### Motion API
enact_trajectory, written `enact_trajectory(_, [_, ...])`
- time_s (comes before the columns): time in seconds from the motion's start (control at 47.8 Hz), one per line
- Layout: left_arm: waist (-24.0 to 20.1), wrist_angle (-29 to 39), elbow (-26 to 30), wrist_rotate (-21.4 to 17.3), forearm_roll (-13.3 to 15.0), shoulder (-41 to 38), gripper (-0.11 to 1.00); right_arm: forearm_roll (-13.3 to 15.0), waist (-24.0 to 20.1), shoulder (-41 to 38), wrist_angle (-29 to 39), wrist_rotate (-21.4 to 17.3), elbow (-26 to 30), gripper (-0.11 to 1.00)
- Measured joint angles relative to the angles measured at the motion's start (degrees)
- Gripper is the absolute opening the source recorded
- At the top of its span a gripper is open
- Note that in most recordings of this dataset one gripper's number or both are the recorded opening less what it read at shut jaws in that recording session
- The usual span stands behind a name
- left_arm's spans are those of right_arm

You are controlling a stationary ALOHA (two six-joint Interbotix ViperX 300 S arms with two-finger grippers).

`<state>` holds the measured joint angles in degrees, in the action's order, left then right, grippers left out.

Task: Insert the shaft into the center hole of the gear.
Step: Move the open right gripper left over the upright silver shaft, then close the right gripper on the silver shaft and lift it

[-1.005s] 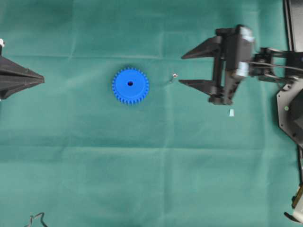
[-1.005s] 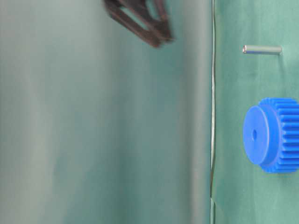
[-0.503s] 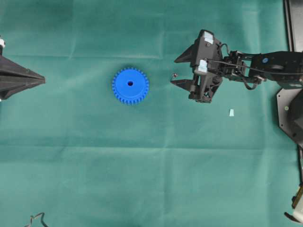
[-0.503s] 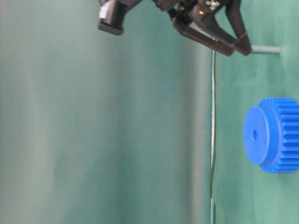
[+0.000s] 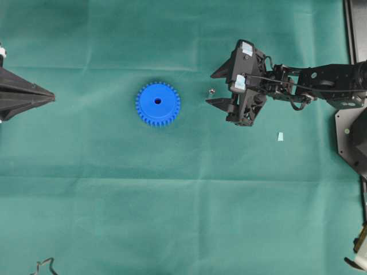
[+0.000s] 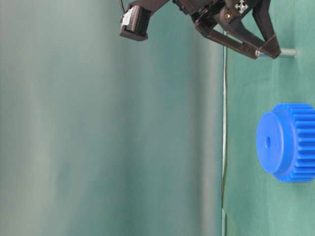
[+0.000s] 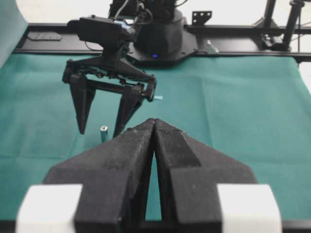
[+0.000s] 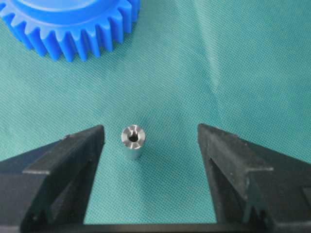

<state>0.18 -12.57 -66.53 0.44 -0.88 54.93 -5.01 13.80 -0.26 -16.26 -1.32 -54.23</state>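
Green cloth [image 5: 114, 200], upright shaft [image 8: 132, 141] untouched between wide-spread right gripper [image 8: 150, 141] jaws; left gripper [image 7: 153, 127] jaws clenched empty.

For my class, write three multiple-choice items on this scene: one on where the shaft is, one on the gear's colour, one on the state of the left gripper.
1. The small silvery metal shaft stands:
A. between the right gripper's open fingers
B. inside the gear's hole
C. under the left gripper

2. The round toothed plastic gear is:
A. red
B. blue
C. grey

3. The left gripper is:
A. wide open
B. holding the gear
C. shut, empty

Answers: 1 A, the right wrist view shows a finger on either side, untouching. 2 B, blue in every view that shows it. 3 C, its fingers meet with nothing between.
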Motion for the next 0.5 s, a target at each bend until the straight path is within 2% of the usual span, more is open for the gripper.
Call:
enact_trajectory(0.063, [0.0, -0.2, 0.0, 0.0, 0.0, 0.0, 0.00, 0.0, 0.0, 0.0, 0.0, 0.0, 0.1, 0.61])
enact_trajectory(0.168, [0.0, 0.0, 0.0, 0.0, 0.0, 0.0, 0.00, 0.0, 0.0, 0.0, 0.3, 0.1, 0.1, 0.34])
enact_trajectory(0.23, [-0.1, 0.0, 0.0, 0.0, 0.1, -0.1, 0.00, 0.0, 0.0, 0.0, 0.6, -0.2, 0.1, 0.22])
enact_trajectory(0.503, [0.0, 0.0, 0.0, 0.0, 0.1, 0.0, 0.00, 0.0, 0.0, 0.0, 1.3, 0.1, 0.3, 0.20])
